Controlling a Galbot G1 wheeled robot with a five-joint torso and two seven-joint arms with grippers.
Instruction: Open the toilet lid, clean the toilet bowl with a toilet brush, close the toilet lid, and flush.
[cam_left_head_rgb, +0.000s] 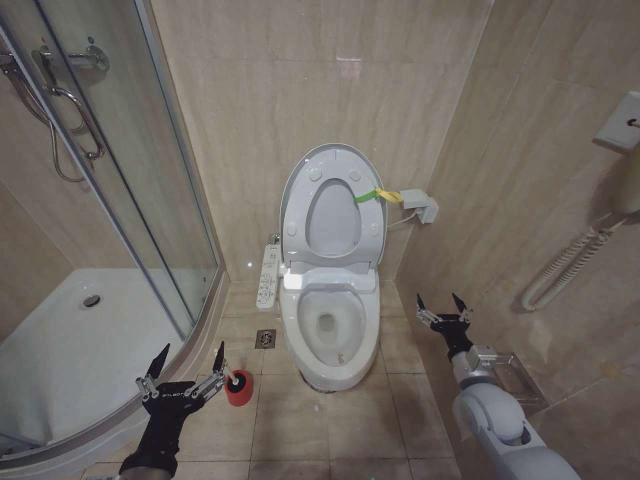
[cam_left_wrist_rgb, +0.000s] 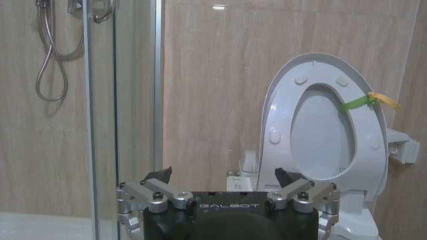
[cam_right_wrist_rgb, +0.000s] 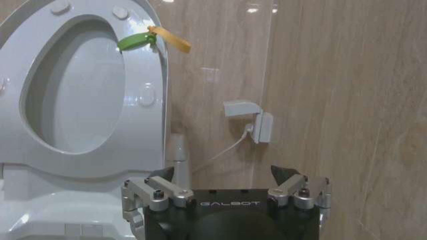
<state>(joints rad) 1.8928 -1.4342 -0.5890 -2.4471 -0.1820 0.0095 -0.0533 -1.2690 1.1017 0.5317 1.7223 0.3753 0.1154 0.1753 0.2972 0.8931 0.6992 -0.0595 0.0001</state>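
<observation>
The toilet lid (cam_left_head_rgb: 333, 205) stood raised upright against the tiled back wall (cam_left_head_rgb: 300, 90), with the ring-shaped seat (cam_left_head_rgb: 337, 222) lifted against it, so the pale underside with its round bumpers faced the room. A yellow-green strap (cam_left_head_rgb: 372, 195) hung from the lid's edge at about 3 o'clock of the oval, tied toward a small white wall box (cam_left_head_rgb: 424, 206) just beyond it. Below, the toilet bowl (cam_left_head_rgb: 330, 335) lay open at the middle of the head view, its smooth white rim exposed, standing on the beige tiled floor (cam_left_head_rgb: 400, 400). A narrow white button panel (cam_left_head_rgb: 268, 276) sat at the bowl's 9 o'clock side, and a small square floor drain (cam_left_head_rgb: 266, 338) lay just beside the bowl's base.

The toilet brush (cam_left_head_rgb: 238, 380) stood in its small red cup holder (cam_left_head_rgb: 238, 390) on the floor at about 8 o'clock of the bowl, its dark top and white handle showing above the cup.

The left end effector (cam_left_head_rgb: 185, 358) hovered just beside the brush, at its 9 o'clock, fingers spread wide and holding nothing. The right end effector (cam_left_head_rgb: 443, 305) hung at the bowl's 3 o'clock, well apart from it, fingers likewise spread and empty.

A curved glass shower enclosure (cam_left_head_rgb: 120, 200) with a white tray filled the far 9 o'clock side, and a coiled white cord (cam_left_head_rgb: 560, 270) hung on the wall at 3 o'clock.
</observation>
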